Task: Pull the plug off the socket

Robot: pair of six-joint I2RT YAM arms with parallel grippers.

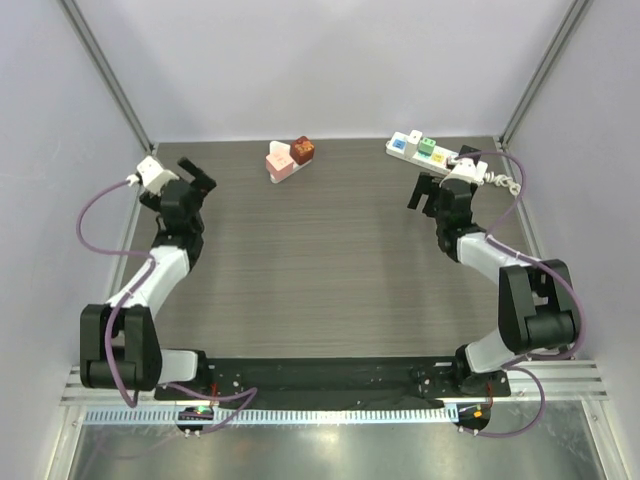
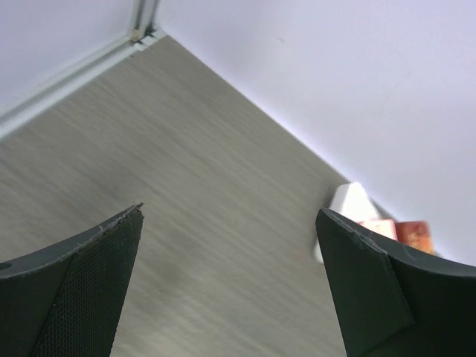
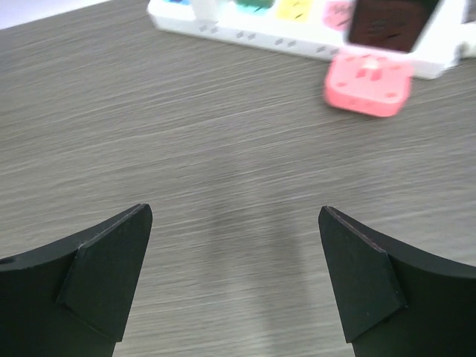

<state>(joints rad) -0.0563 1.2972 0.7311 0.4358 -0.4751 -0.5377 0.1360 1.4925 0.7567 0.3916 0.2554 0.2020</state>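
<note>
The power strip (image 1: 432, 152) lies in the upper right of the overhead view, by the table's (image 1: 320, 260) far edge. A white plug (image 1: 412, 137) stands upright in it between the blue and green sockets. The right wrist view also shows a dark brown block (image 3: 387, 22) on the strip at upper right; I cannot tell whether it is plugged in. A pink block (image 3: 368, 82) lies on the table just before it. The right gripper (image 1: 425, 197) hangs just short of the strip, jaws spread wide and empty. It probably needs to close across the plug's flat sides, low by the base, then draw straight up without rocking. The strip looks light and may lift with it, so bracing it would help. The left gripper (image 1: 197, 172), upper left, is likewise agape and holds nothing, well apart. A pink-and-white piece (image 1: 280, 160) and a brown piece (image 1: 303, 150) sit top centre.
</note>
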